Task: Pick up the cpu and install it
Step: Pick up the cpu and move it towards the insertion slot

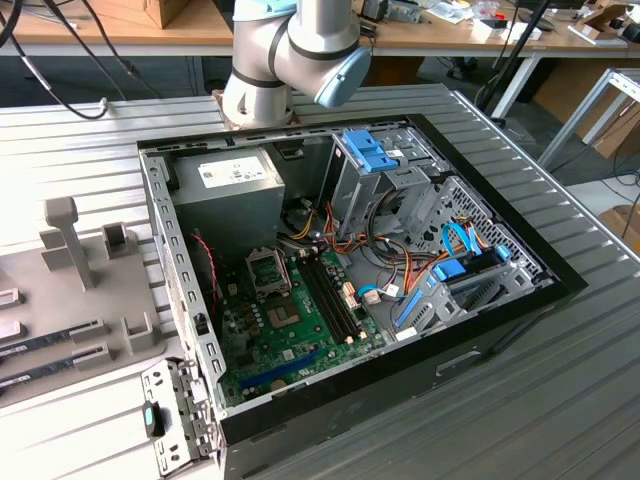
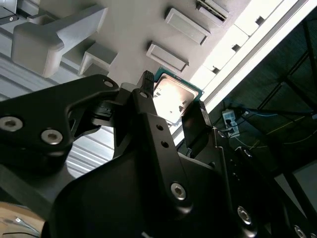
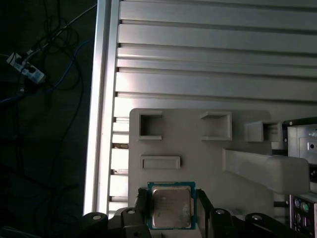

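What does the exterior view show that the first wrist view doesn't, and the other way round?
Exterior view: the open computer case with its green motherboard, and the arm's grey-and-blue joints. First wrist view: the cpu pinched between the jaws, the grey fixture tray behind it, and cables on the dark floor. Both: that tray with its upright post, and the slatted metal table.

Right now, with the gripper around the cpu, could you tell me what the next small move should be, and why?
Probably a short straight lift. In both wrist views the gripper looks closed on opposite edges of the cpu, over the grey tray; rising first should clear the computer case's rim.
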You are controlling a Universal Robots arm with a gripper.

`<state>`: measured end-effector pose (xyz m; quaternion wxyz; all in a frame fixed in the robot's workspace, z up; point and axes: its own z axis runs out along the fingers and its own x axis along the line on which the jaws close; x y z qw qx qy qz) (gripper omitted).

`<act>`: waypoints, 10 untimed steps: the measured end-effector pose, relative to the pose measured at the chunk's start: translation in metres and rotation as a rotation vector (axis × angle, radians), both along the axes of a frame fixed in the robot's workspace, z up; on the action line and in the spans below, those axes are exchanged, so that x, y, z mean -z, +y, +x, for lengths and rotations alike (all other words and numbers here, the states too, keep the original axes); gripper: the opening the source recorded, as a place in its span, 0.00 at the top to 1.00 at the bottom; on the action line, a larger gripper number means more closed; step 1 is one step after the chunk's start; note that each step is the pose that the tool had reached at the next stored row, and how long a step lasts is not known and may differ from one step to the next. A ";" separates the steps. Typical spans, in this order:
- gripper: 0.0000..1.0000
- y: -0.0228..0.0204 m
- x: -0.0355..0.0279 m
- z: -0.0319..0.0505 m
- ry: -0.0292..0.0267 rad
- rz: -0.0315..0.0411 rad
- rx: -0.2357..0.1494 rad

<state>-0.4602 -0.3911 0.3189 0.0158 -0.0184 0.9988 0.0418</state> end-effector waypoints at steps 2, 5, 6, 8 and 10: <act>0.53 0.0000 -0.0013 0.0000 -0.0001 0.0010 0.000; 0.53 0.0000 -0.0038 0.0000 -0.0001 0.0027 0.000; 0.53 0.0000 -0.0048 0.0000 0.0000 0.0034 0.000; 0.53 0.0000 -0.0059 0.0000 -0.0001 0.0042 0.000; 0.53 0.0000 -0.0071 0.0000 -0.0002 0.0051 0.000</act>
